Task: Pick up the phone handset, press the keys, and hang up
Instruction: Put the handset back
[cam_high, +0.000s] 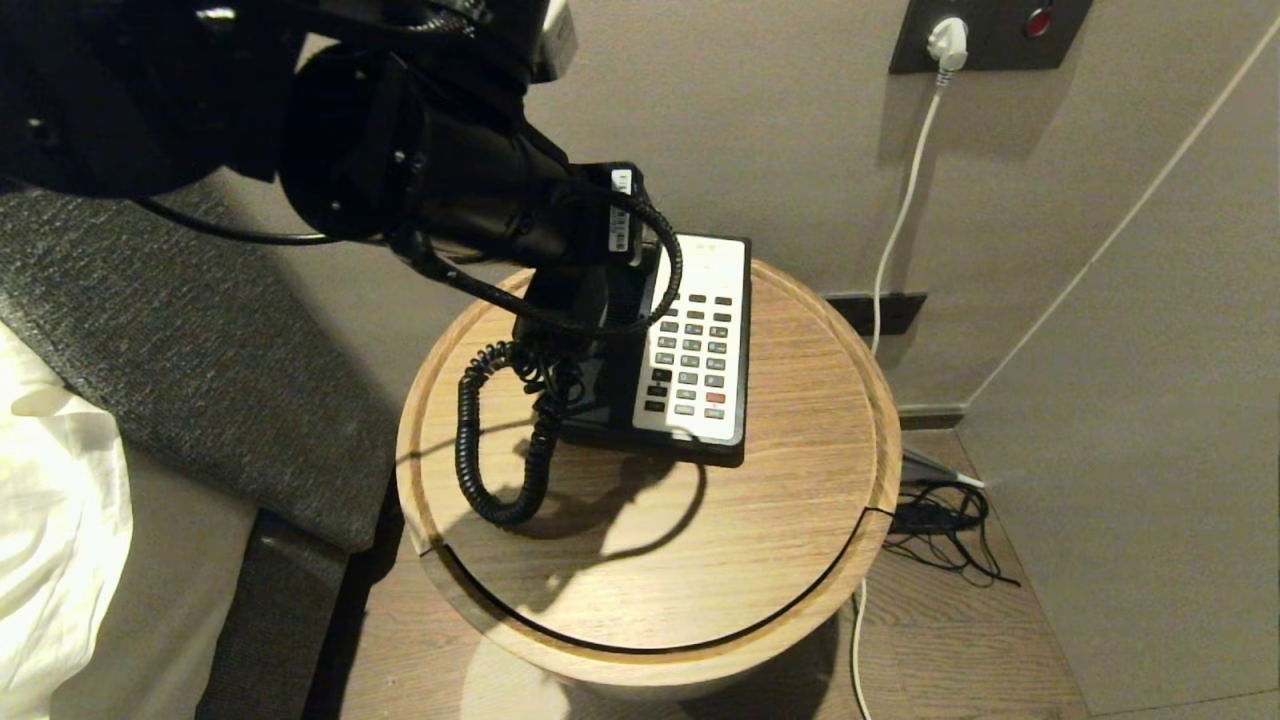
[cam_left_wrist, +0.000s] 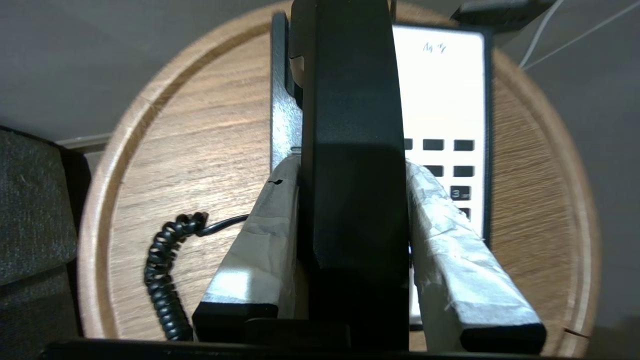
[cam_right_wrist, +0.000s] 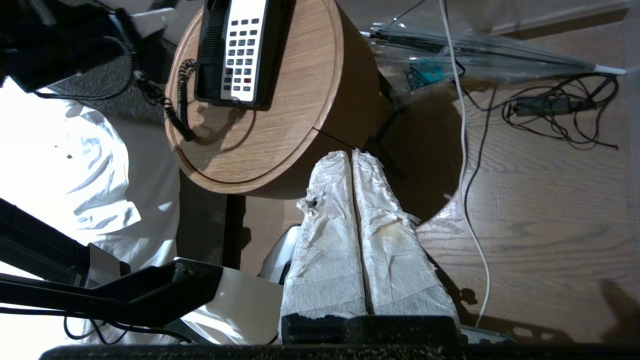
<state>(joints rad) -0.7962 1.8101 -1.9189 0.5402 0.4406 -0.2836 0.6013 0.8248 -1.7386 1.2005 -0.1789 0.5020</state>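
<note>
The long black phone handset sits between the taped fingers of my left gripper, which is shut on it. It hangs lengthwise over the cradle side of the black-and-white phone base; whether it touches the base I cannot tell. In the head view my left arm covers the handset, and the keypad shows beside it. The black coiled cord loops down onto the round wooden table. My right gripper is shut on nothing, well above table height over the floor.
A bed with white sheets and a grey upholstered panel stands left of the table. On the wall behind, a white plug feeds a white cable running down. Black cables lie tangled on the wooden floor at the right.
</note>
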